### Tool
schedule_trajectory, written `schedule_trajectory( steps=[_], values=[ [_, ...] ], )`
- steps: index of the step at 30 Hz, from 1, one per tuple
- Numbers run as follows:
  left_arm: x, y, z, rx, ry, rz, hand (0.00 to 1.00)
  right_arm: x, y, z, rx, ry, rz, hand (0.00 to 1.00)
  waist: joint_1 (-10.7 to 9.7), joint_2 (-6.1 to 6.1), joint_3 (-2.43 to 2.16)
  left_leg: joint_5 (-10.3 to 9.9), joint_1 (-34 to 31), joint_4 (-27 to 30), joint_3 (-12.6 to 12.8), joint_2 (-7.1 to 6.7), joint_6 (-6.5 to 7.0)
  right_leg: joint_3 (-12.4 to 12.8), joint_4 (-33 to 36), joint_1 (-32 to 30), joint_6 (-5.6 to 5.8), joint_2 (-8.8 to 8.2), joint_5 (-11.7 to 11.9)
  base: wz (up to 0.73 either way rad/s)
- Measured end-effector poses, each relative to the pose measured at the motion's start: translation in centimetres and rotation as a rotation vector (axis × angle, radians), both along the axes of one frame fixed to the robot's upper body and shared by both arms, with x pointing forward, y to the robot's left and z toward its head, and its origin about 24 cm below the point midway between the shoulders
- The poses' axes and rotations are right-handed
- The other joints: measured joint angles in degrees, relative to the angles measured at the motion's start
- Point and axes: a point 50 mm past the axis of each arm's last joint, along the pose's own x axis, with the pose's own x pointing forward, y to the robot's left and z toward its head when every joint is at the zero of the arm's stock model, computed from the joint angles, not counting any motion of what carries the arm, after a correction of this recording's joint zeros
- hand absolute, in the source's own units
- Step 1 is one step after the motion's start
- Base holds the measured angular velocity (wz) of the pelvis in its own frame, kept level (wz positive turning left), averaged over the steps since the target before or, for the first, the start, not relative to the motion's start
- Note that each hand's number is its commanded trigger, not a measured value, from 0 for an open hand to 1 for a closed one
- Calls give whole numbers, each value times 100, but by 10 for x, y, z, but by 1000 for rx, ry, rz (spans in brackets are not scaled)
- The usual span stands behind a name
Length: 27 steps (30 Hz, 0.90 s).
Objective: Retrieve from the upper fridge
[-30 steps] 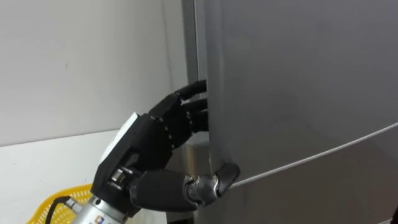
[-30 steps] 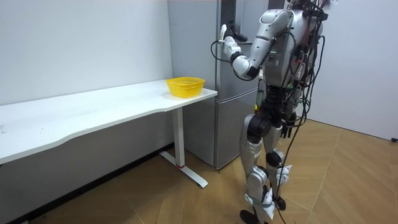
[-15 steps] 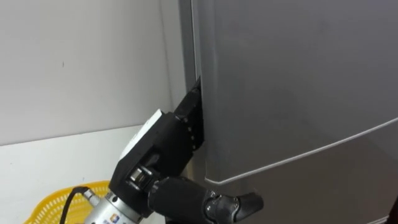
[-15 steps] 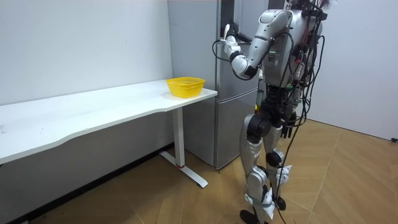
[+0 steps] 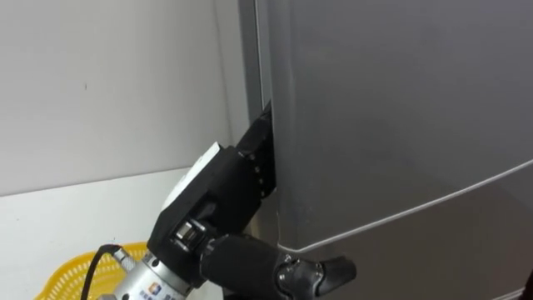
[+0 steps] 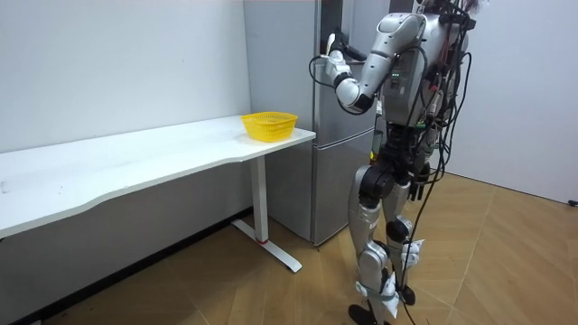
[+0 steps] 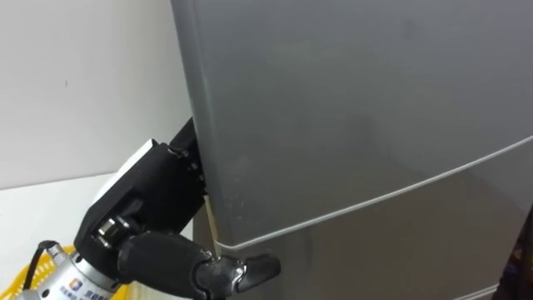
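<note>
One hand is at work: the robot's black left hand (image 5: 215, 202) reaches up from the lower left to the left edge of the grey metal upper fridge door (image 5: 400, 108). Its palm faces the door and its back, with a white plate, faces the wall. The front of the hand is tucked behind the door's edge, so I cannot tell whether it grips the edge or only rests there. The thumb (image 5: 329, 271) lies across the door's front face, just below the pale seam that divides the upper door from the grey lower fridge door (image 5: 475, 250). Whether the upper door is ajar cannot be told.

Two doors make up the fridge front, which stands directly before the robot. One round yellow plastic basket (image 5: 50, 279) sits below the hand, on the end of one long white table (image 5: 75, 212) beside the fridge. Behind them is a plain white wall (image 5: 108, 83).

From the room camera, the robot stands upright on a wooden floor (image 6: 506, 262), close to the fridge, left arm raised and bent.
</note>
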Motion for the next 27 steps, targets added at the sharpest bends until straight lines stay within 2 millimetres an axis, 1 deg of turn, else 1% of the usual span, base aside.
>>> schedule_trajectory(
  steps=[5,16,21,22,27],
  values=[
    [1,-2,4,-19,-6,-21,0,0,-1,0,1,3,0,0,-50,1,1,0,-5,0,6,0,0,11,2,-21,3,0,3,0],
    [-1,-18,15,-22,-57,-142,0,-2,-1,0,14,11,0,0,-66,13,-7,0,0,0,21,0,0,36,0,-33,3,1,3,0],
    [-3,-23,15,-21,-60,-187,0,-2,-2,0,13,12,1,0,-129,19,-12,0,25,-15,30,3,0,48,1,-21,3,5,3,0],
    [-3,-23,15,-18,-62,-193,0,-2,-2,0,11,14,0,0,-164,16,-10,0,47,-24,43,3,1,56,0,-13,3,6,3,0],
    [-4,-24,15,-25,-55,-215,0,-3,-3,1,8,21,-1,0,-198,1,-1,0,110,-40,154,5,1,182,1,6,20,13,18,-12]
  ],
)
